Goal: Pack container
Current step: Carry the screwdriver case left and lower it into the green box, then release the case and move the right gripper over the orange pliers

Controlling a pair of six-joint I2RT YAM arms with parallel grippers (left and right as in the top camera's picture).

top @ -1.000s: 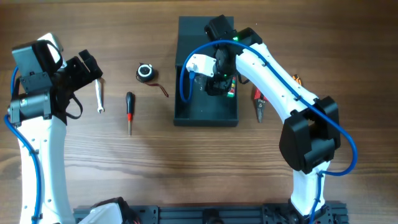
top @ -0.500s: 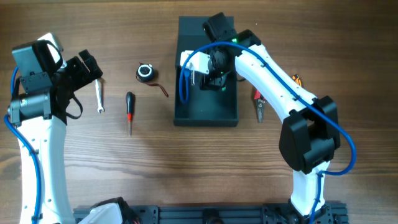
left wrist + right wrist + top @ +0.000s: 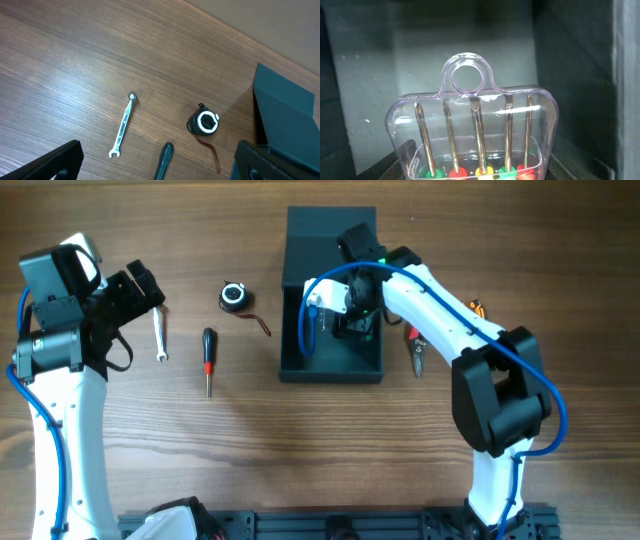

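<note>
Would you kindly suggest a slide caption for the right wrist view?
Clear plastic case of five small screwdrivers, held by the right gripper inside the dark container.

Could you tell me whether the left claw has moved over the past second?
No. The left claw sits beside the wrench, exactly as before.

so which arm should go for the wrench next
Left. The left end effector is open and hangs right beside the wrench. The right end effector is down in the container, holding the clear case, on the far side from the wrench.
</note>
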